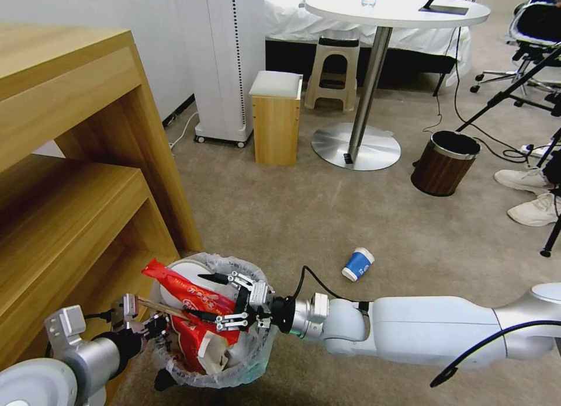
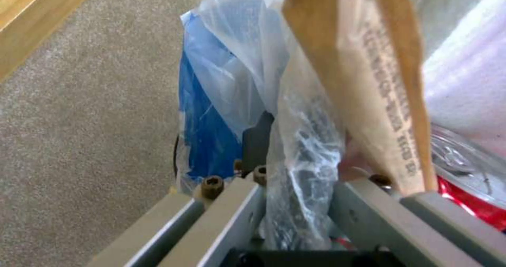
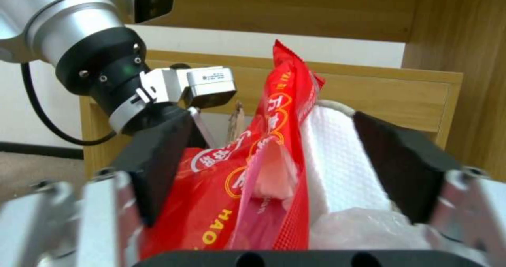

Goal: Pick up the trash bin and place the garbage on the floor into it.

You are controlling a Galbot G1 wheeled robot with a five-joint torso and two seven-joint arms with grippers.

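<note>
**Bin nearly full, one cup left on the carpet**

Head view: the small round pale trash bin lined with crinkled translucent white plastic (image 1: 245, 368) hangs low beside the wooden shelf unit (image 1: 76, 178), the left claw (image 1: 153, 324) gripping its near rim. The right claw (image 1: 225, 299) is spread wide above the heap inside, holding nothing. The load is a long red printed wrapper (image 1: 187, 298), a white slipper (image 1: 184, 273), a carton and a strip of brown paper. It looks light and springy, so likely to shift. A blue paper cup (image 1: 357, 264) lies tipped on the beige short-pile carpet floor (image 1: 327, 219); thin-walled, it is best taken across its body, gently.

Left wrist view: the fingers (image 2: 232, 215) are pinched over liner and rim; the film looks slippery.

Right wrist view: black pads (image 3: 158, 160) stand apart around the wrapper and the slipper.
</note>
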